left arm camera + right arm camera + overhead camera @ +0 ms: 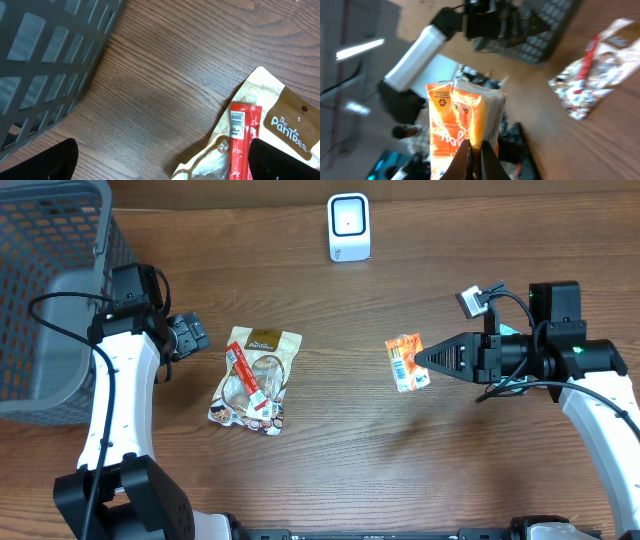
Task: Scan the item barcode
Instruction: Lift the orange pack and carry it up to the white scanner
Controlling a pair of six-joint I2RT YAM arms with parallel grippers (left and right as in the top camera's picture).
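A: Where's the orange packet (405, 362)?
B: Pinched by the right pincer (422, 361), held above the table (330, 460).
A: The scanner (349, 227)?
B: Well off to that pincer's left, farther out.
A: And the left pincer (190, 335)?
B: Spread wide, beige pouch (255, 375) just right of it.

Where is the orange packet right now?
In the overhead view the orange packet is right of centre, pinched in the right fingers, with the brown snack pouch to its left and the white scanner up beyond it.
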